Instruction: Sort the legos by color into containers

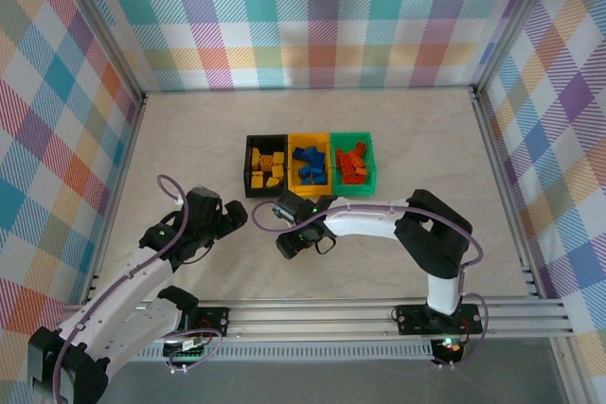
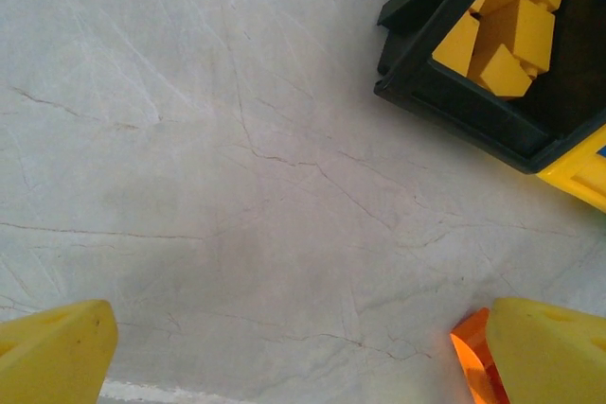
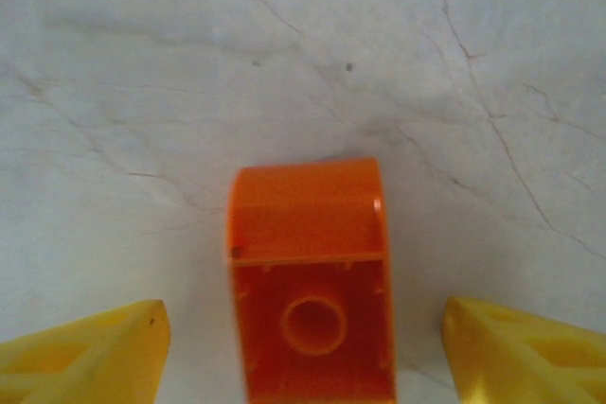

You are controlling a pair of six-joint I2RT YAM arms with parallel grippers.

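An orange-red lego (image 3: 311,281) lies on the table with its hollow underside up. It sits between the yellow fingers of my right gripper (image 3: 308,357), which is open with a gap on each side. That gripper (image 1: 301,238) hovers low just in front of the containers. The black bin (image 1: 252,166) holds yellow legos (image 2: 511,30), the yellow bin (image 1: 310,139) holds blue ones (image 1: 309,164), and the green bin (image 1: 352,139) holds orange-red ones (image 1: 352,166). My left gripper (image 1: 230,219) is open over bare table (image 2: 298,366), left of the black bin (image 2: 454,106).
An orange sliver (image 2: 473,361) shows at the inner edge of the left gripper's right finger (image 2: 554,352); what it is I cannot tell. Checked walls and a metal frame (image 1: 331,314) ring the marble-look table (image 1: 189,139).
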